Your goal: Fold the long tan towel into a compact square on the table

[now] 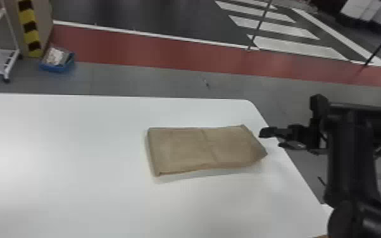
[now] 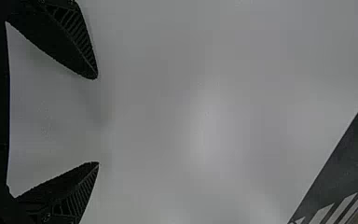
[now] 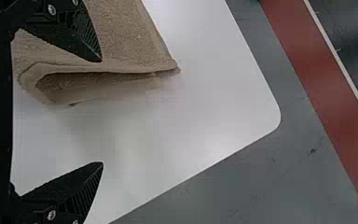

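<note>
Closest to the head camera, the right arm (image 1: 351,158) is cut off at the frame's edge. Its right gripper (image 1: 270,139) has its fingers spread wide beside one end of the tan towel (image 1: 180,148), which lies folded on the table (image 1: 72,142) near its right edge. One finger hides some cloth in the right wrist view; contact is unclear. The left gripper (image 2: 97,120) is spread wide above the table.
</note>
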You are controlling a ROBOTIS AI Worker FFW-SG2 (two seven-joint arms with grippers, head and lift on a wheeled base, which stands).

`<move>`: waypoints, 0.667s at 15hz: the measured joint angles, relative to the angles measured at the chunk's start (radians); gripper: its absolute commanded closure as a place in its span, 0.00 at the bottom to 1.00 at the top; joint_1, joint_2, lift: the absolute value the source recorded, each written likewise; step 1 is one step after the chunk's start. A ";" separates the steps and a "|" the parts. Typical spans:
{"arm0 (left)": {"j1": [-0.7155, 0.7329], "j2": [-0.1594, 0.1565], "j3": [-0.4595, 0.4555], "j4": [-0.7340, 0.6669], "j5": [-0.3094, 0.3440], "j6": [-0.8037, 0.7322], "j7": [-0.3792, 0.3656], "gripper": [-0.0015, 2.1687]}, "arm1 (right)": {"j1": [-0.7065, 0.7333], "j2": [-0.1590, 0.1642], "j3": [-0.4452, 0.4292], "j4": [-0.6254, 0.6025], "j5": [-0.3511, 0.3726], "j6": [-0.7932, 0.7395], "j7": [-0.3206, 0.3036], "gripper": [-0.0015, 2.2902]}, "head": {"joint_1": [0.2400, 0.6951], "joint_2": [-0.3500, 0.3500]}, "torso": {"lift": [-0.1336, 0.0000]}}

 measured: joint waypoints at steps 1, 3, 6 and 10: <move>0.000 0.000 0.000 0.001 0.002 -0.001 0.003 0.04 | -0.005 0.016 0.002 0.018 0.004 -0.042 -0.009 0.06 | 1.00 0.02 | 0.07; 0.000 0.000 0.004 0.001 0.004 -0.003 0.003 0.04 | -0.008 0.049 0.018 0.045 0.013 -0.102 -0.016 0.08 | 1.00 0.05 | 0.07; 0.002 0.000 0.019 0.002 0.007 -0.003 0.000 0.04 | -0.013 0.071 0.043 0.097 0.046 -0.164 -0.033 0.13 | 1.00 0.10 | 0.07; 0.006 0.000 0.028 0.004 0.013 -0.004 -0.001 0.04 | -0.012 0.076 0.046 0.140 0.067 -0.214 -0.031 0.38 | 1.00 0.11 | 0.07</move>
